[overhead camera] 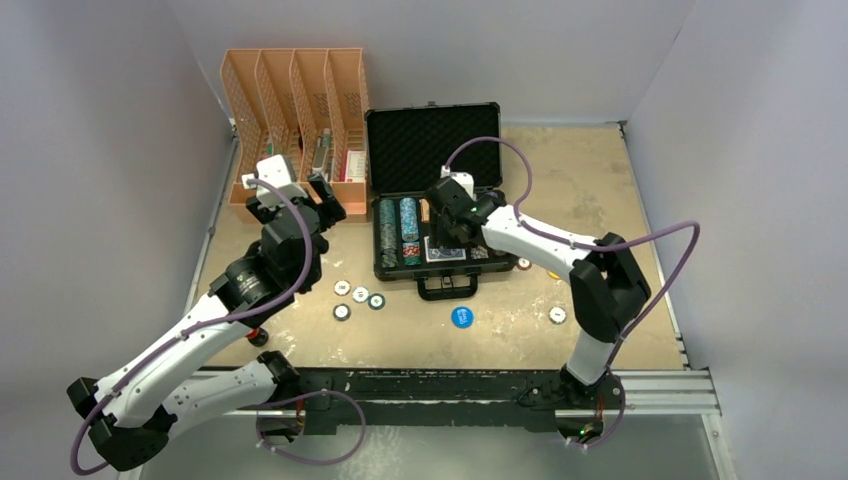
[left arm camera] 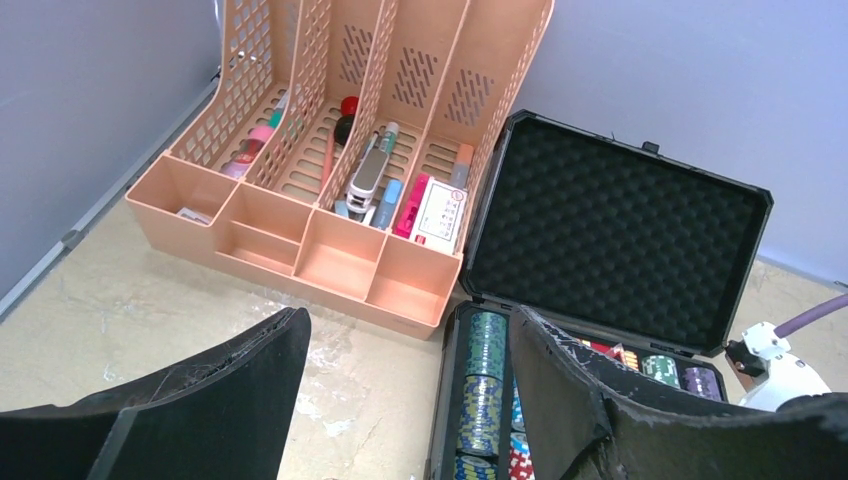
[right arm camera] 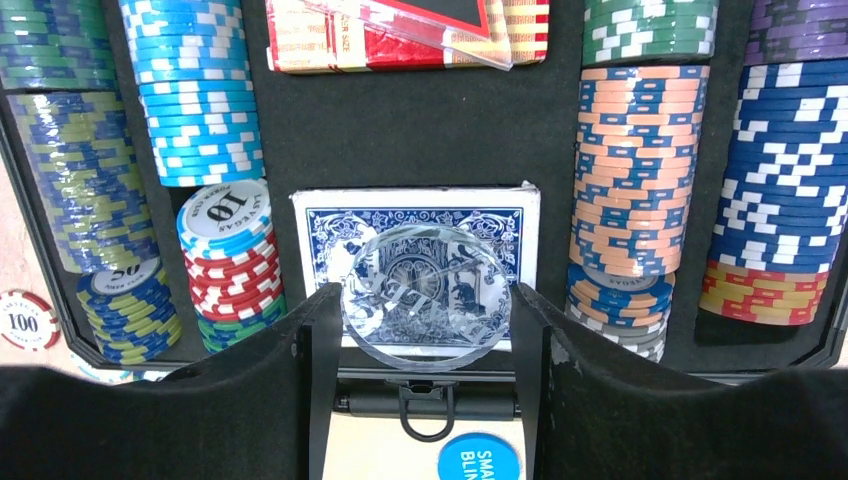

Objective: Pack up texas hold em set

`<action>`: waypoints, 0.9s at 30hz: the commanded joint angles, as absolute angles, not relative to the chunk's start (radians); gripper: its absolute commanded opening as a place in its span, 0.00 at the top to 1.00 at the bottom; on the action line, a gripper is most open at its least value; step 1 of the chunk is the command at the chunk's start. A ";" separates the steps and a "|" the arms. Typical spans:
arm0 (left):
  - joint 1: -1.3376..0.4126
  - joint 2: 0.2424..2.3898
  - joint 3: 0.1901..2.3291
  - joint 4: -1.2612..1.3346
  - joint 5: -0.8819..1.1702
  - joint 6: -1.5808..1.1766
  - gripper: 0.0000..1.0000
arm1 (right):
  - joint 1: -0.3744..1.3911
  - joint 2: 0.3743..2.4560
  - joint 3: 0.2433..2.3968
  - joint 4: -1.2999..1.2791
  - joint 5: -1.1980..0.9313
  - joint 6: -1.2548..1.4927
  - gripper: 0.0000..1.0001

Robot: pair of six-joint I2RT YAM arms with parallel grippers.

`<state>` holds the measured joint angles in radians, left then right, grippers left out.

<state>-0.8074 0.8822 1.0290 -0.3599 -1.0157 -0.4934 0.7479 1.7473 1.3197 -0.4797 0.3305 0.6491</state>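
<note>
Raised case lid [overhead camera: 420, 150] blocks the rear; orange organiser [overhead camera: 295, 100] crowds its left. Table [overhead camera: 590, 190] to the rt lies open, loose chips [overhead camera: 360, 294] dotting front approach.

Setting: robot test bench, lab type. Evidence: plain grey panels [overhead camera: 90, 150] closing the left, far and right edges of a scuffed tan tabletop [overhead camera: 590, 180]. Metal rail [overhead camera: 660, 385] along the near edge carries left arm [overhead camera: 190, 345] and right arm [overhead camera: 600, 290]. Purple cables [overhead camera: 660, 240] loop loose.

Covered and cropped parts.
The clear disc [right arm camera: 425, 298] in my right gripper [right arm camera: 425, 305] covers the middle of the blue deck [right arm camera: 320, 225]; its engraving is unreadable. The bottom edge crops the blue button [right arm camera: 478, 458].
</note>
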 commanded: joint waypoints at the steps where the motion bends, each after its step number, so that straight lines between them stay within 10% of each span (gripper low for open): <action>1: -0.808 0.861 1.032 -0.334 -1.033 -0.477 0.27 | 0.749 1.752 1.402 -0.518 0.362 0.634 0.40; 27: -0.801 0.858 1.034 -0.342 -1.013 -0.458 0.27 | 0.831 1.573 1.204 -0.746 0.332 0.781 0.26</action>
<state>-0.8070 0.8577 1.0279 -0.3676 -1.0164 -0.4843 0.7734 1.6192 1.2827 -0.6636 0.3305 0.6979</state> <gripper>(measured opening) 0.728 0.739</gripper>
